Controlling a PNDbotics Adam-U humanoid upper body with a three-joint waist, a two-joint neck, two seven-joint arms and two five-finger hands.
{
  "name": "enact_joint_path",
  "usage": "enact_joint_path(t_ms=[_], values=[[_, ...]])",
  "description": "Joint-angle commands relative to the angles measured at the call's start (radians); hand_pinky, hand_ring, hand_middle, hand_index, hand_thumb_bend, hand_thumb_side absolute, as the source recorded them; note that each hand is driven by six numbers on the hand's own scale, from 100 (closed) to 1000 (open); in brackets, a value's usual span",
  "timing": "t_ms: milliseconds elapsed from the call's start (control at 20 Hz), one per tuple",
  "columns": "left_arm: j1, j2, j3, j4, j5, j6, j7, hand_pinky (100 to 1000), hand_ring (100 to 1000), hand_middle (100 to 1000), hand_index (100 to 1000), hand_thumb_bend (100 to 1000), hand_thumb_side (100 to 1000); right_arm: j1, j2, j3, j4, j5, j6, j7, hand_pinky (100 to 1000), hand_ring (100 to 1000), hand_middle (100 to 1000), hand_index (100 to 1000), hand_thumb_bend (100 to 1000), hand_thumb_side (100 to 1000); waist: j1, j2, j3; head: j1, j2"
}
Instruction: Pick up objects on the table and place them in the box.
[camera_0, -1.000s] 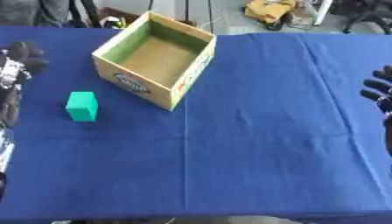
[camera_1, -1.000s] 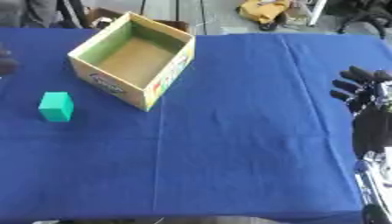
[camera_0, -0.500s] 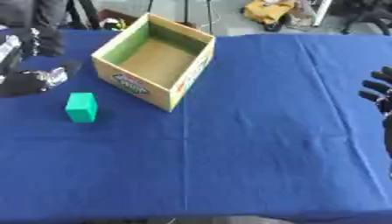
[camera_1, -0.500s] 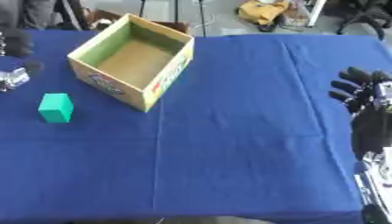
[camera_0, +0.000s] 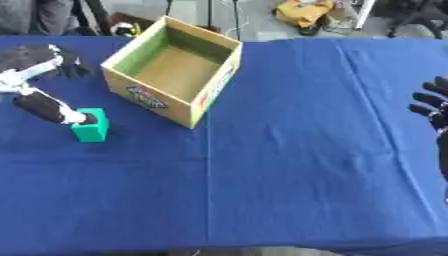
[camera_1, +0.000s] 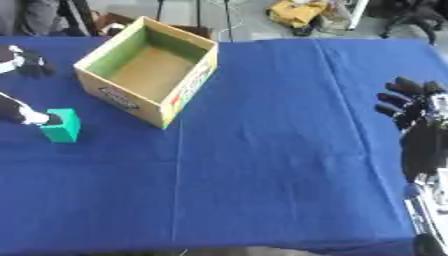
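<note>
Left eye view: at the far left the left hand (camera_0: 39, 85) is seen over the blue table (camera_0: 289, 165). Its fingers are stretched out and spread, and one dark finger (camera_0: 52, 109) reaches over the green block (camera_0: 91, 125). The block is not held; it stands on the cloth, just beside the near left corner of the box (camera_0: 175, 75), without touching it. The box is open at the top and is set askew on the far left part of the table. Its inside walls are green and nothing can be seen inside it. At the right edge, well apart from the box, the right hand (camera_1: 411, 107) is shown with its fingers spread and pointing left, and nothing is held in it.
</note>
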Motion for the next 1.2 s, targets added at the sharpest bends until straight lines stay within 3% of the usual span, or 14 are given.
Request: enact_joint_path(t_ms=[50,800,1200], values=[[-0.022,0.009,-0.002,0.011,-0.043,-0.005,-0.013,701,656,651,796,817,378,-0.010,-0.028,-0.006,-0.009,0.012,0.000,0.002,742,754,743,817,100,1000,0.002,-0.014,-0.003,0.000,0.006],[-0.062,-0.071,-0.029,0.141,-0.187,-0.002,0.048,706,667,656,791,768,357,-0.011,-0.021,-0.004,-0.006,0.011,0.000,0.005,742,754,743,817,100,1000,-0.007,-0.011,-0.002,0.005,0.006],[-0.070,-0.078,-0.022,0.200,-0.193,-0.018,0.027,704,639,609,767,701,299,-0.012,-0.020,-0.004,-0.004,0.012,0.001,0.005,742,754,743,817,100,1000,-0.008,-0.010,-0.003,0.005,0.006]])
